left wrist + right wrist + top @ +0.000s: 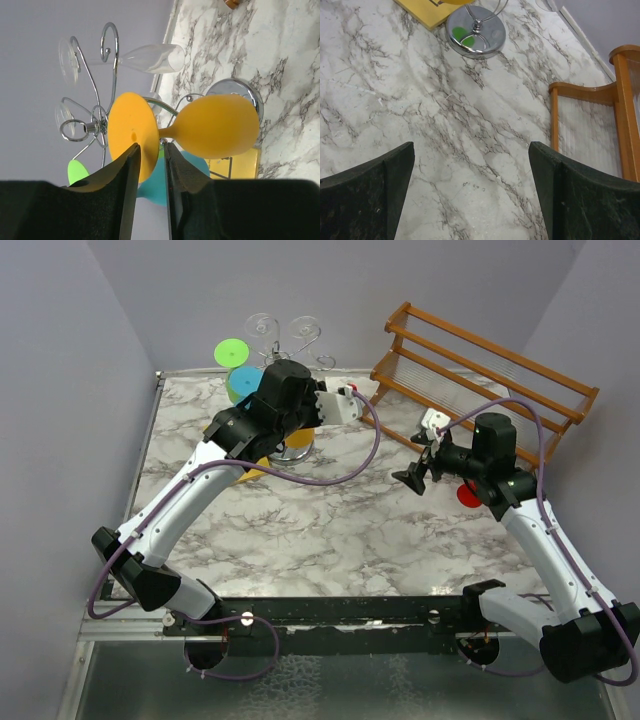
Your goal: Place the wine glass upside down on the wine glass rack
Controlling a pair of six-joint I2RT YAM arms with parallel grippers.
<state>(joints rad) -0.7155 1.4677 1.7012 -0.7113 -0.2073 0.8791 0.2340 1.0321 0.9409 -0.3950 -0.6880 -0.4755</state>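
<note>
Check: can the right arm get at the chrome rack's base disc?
Probably yes. The right gripper stands open with bare marble between it and the base disc. The left arm crowds the rack up top, so only a low approach looks free.

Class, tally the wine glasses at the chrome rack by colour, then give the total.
Orange wine glass: 1
Teal wine glass: 1
Green wine glass: 1
Clear wine glasses: 2
Total: 5
</note>
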